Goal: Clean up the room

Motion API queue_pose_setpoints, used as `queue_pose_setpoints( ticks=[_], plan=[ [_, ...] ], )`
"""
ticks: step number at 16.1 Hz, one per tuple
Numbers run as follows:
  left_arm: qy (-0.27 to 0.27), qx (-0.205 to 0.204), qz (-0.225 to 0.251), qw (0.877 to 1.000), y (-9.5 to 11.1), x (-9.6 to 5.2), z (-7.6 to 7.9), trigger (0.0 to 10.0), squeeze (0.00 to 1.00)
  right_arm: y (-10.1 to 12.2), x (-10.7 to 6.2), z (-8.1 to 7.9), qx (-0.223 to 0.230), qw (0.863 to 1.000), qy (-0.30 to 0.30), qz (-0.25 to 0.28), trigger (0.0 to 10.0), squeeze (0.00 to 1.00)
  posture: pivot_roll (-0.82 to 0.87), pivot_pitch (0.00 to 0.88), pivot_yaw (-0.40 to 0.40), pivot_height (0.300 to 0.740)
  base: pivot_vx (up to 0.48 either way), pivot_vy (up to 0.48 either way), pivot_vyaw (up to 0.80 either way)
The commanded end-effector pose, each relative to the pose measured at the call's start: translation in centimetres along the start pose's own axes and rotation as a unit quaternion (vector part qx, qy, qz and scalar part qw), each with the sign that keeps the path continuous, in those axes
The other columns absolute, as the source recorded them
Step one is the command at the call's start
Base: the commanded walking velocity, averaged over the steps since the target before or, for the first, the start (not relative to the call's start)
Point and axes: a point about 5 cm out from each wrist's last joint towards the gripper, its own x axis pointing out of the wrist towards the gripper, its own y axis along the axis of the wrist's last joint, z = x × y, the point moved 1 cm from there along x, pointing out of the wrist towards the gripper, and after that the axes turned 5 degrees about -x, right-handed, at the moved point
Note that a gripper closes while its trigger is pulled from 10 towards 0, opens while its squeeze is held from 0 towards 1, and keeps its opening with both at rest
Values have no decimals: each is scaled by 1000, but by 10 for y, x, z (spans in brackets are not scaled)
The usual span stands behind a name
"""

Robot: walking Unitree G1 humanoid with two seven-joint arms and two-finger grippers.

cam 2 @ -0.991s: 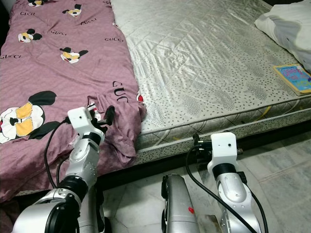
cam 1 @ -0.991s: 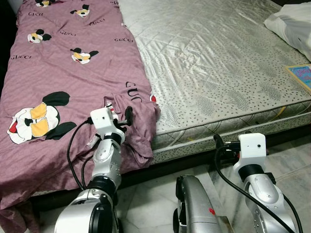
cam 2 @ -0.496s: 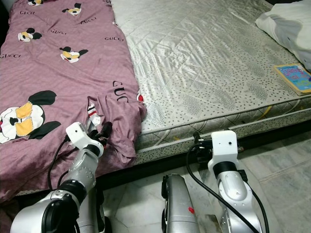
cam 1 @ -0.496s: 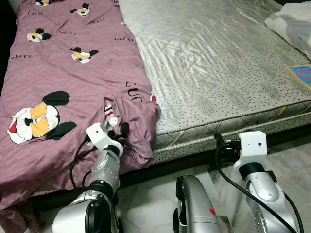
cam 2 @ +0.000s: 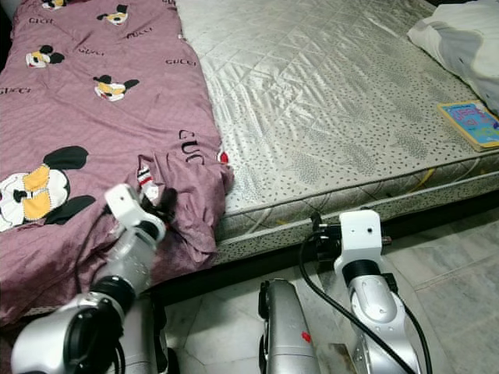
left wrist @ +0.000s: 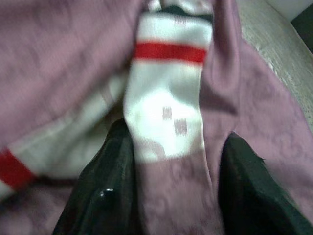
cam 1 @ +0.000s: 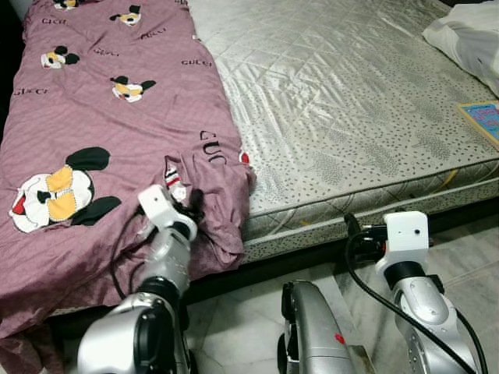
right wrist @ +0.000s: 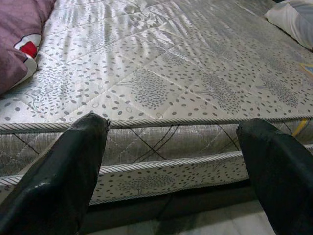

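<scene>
A purple blanket (cam 1: 117, 109) printed with cartoon mice covers the left side of the bed. Its near corner is bunched into a fold (cam 1: 214, 187) at the mattress edge, showing a white lining with red stripes (left wrist: 168, 98). My left gripper (cam 1: 191, 209) is pushed into that fold. In the left wrist view its black fingers (left wrist: 110, 166) stand open, one on each side of a ridge of the cloth. My right gripper (cam 1: 355, 227) is held low in front of the mattress side and is open with nothing between its fingers (right wrist: 73, 161).
The bare silver quilted mattress (cam 1: 351, 101) takes up the middle and right of the bed. A white bundle of cloth (cam 1: 468, 39) and a colourful book (cam 1: 483, 117) lie at its far right. Pale marble floor (cam 1: 468, 257) runs below the bed edge.
My left gripper has dropped into the blanket's bunched corner, with the cloth now between its fingers. The right arm has stayed still.
</scene>
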Motion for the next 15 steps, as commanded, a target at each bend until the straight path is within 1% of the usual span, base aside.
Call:
queue_pose_setpoints(
  ticks=[1, 4, 8, 12, 13, 14, 15],
  plan=[
    [7, 4, -12, 1000, -2, 0, -2, 0, 0, -1, 0, 2, -1, 1000, -6, -5, 10000, 0, -149, 181, 20, 557, 0, 0, 0],
    [5, 8, -15, 1000, -4, -1, -2, 0, 0, -2, 0, 2, -1, 1000, -6, -5, 10000, 0, -150, 181, 20, 557, 0, 0, 0],
    [11, 11, -17, 1000, -4, -2, -7, 0, 0, -1, 1, 3, -2, 1000, -9, -3, 10000, 0, -152, 178, 19, 557, 0, 0, 0],
    [0, 35, -23, 999, -4, -1, -4, 0, 0, 0, 1, 3, -1, 1000, -10, 0, 10000, 0, -150, 177, 19, 557, 0, 0, 0],
    [3, 43, -23, 999, -1, -2, -10, 0, 0, 0, 1, 2, 0, 1000, -9, 1, 10000, 0, -149, 176, 18, 557, 0, 0, 0],
    [11, 52, -20, 998, 3, -4, -20, 0, 0, 1, 1, 2, 2, 1000, -8, 2, 10000, 0, -149, 176, 18, 557, 0, 0, 0],
    [13, 53, -19, 998, 5, -5, -22, 0, 0, 1, 1, 2, 1, 1000, -8, 2, 10000, 0, -149, 176, 18, 557, 0, 0, 0]
  ],
)
